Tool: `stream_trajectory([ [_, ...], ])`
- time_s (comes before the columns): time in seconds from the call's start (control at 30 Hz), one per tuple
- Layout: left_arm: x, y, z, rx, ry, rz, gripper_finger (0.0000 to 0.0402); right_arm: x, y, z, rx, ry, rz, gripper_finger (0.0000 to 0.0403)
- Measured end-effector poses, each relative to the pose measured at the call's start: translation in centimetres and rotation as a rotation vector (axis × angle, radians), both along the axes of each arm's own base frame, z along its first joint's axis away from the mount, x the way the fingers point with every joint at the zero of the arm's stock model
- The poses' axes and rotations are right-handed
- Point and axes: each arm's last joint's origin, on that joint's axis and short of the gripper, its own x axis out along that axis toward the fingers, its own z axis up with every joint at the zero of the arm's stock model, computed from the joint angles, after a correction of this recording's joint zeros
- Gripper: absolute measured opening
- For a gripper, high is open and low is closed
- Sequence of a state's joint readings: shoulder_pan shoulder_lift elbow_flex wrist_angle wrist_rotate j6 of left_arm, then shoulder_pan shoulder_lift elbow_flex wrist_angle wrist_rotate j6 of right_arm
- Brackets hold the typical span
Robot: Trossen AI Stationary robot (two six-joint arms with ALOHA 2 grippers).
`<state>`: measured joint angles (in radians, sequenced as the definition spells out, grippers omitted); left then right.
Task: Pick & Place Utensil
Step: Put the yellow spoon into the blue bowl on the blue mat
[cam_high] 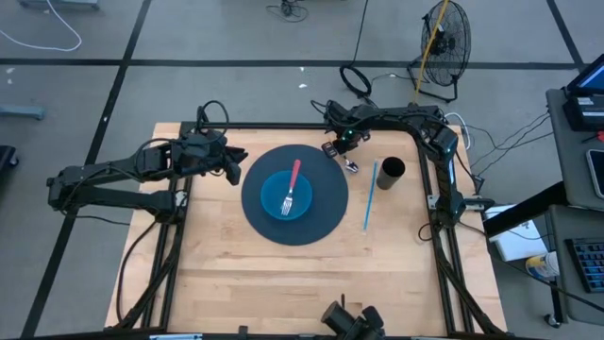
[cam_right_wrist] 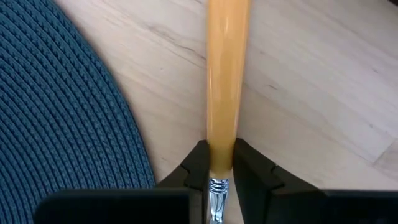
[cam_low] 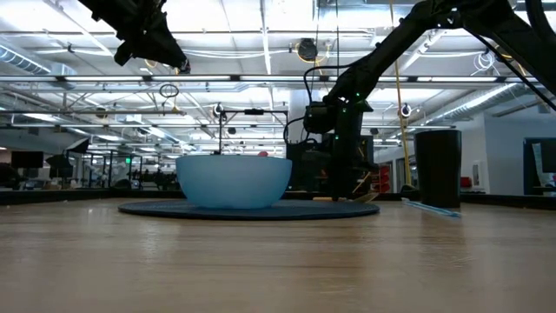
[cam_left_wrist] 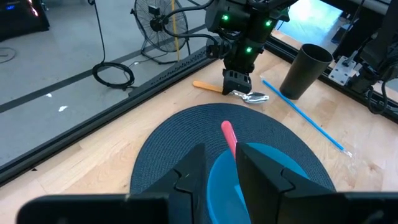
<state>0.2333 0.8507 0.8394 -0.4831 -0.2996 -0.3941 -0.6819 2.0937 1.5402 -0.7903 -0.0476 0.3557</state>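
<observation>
A spoon with an orange handle and a metal bowl lies flat on the wood, just beyond the far right rim of the round dark placemat. My right gripper stands over it, pointing down and shut on it. On the mat sits a blue bowl, and a red-handled fork rests in it. My left gripper hovers mostly shut, well above the mat's left edge, touching nothing. My right gripper pinches the spoon between its two fingers at the lower end of the orange handle, right where the metal neck begins. The fingers come from above, pointing down, and lie across the spoon. The spoon still lies on the table.
A black cup stands upright to the right of the spoon. A thin blue straw lies on the wood between the cup and the mat. The table's frame rails run close behind the right gripper. Bare wood lies toward the near edge.
</observation>
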Motion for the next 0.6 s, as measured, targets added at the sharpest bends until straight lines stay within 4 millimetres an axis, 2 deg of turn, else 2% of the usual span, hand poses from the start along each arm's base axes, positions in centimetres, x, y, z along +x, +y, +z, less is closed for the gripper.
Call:
stream_trajectory([
  [0.37,0.0,0.0,0.0,-0.005,-0.005,0.003,0.0090,0.1,0.8,0.9,-0.004,-0.005,0.046,0.0040],
  [0.6,0.0,0.0,0.0,-0.008,-0.008,0.004,0.0090,0.1,1.1,3.3,-0.054,-0.059,0.062,0.0040],
])
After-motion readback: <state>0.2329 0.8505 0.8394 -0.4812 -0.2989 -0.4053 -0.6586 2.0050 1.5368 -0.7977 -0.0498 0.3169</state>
